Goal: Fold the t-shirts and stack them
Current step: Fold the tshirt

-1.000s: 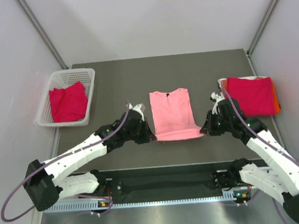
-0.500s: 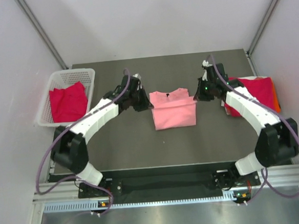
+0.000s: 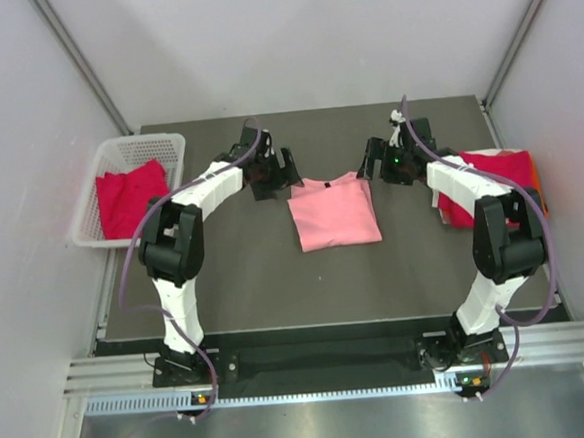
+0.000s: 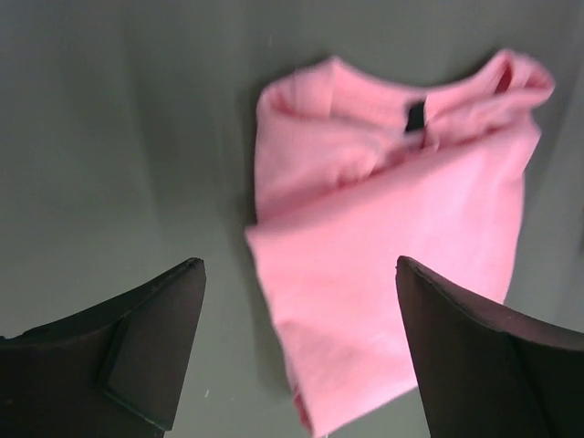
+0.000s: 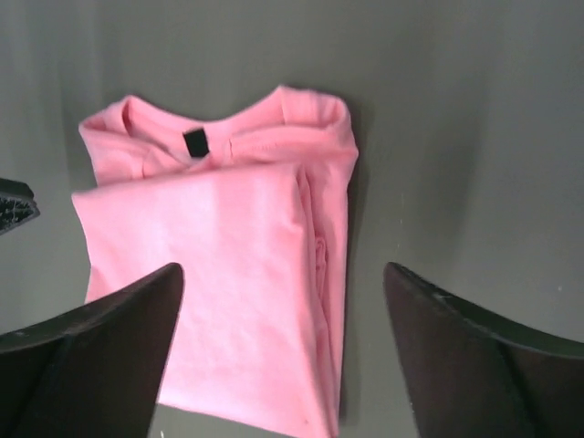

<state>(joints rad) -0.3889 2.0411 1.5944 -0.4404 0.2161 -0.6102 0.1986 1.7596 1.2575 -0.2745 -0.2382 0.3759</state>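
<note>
A light salmon-pink t-shirt [image 3: 335,212] lies folded in half in the middle of the dark table, its collar toward the far side. My left gripper [image 3: 281,172] hovers open just off the shirt's far left corner, and my right gripper [image 3: 375,160] hovers open off the far right corner. In the left wrist view the pink t-shirt [image 4: 392,228] lies below the open left gripper [image 4: 298,262]. In the right wrist view the pink t-shirt [image 5: 219,265] lies below the open right gripper [image 5: 283,266]. Neither holds cloth. A folded crimson t-shirt [image 3: 497,183] tops the stack at right, an orange edge [image 3: 539,176] showing beneath.
A white mesh basket [image 3: 136,142] stands at the left edge of the table with a crimson t-shirt [image 3: 128,198] in it. The right arm reaches over the stack's far left corner. Bare dark table [image 3: 236,283] stretches toward the near edge.
Both grippers carried the pink shirt's near hem up to the collar, folding it in half, then let go and opened. Both arms now stretch toward the far side.
</note>
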